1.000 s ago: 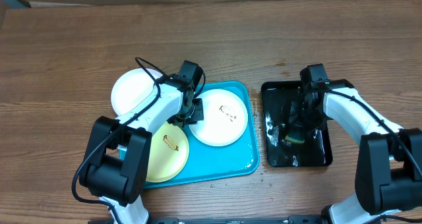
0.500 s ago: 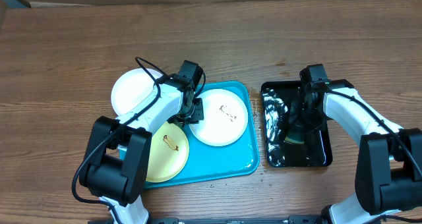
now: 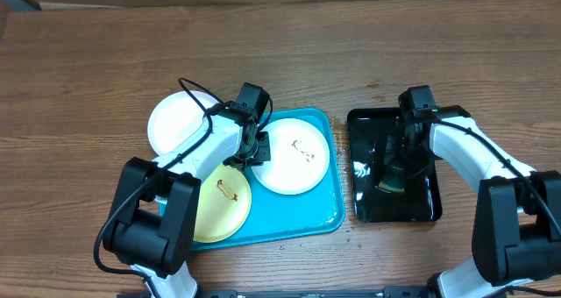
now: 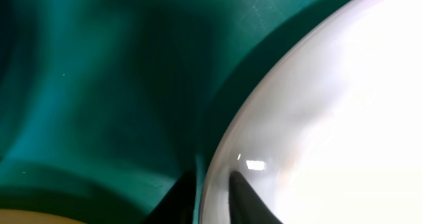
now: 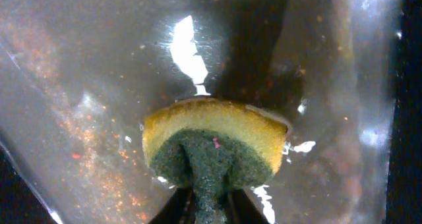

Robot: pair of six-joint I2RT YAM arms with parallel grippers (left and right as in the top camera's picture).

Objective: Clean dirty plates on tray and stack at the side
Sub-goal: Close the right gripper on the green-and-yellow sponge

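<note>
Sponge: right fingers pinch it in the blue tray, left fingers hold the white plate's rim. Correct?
No. The sponge, pinched by the right fingers, is in the black tray, not the blue one; the overhead view shows it. The left fingers do hold the white plate by its rim.

Two plates (image 3: 294,158) (smeared) on turquoise tray (image 3: 329,212)
</note>
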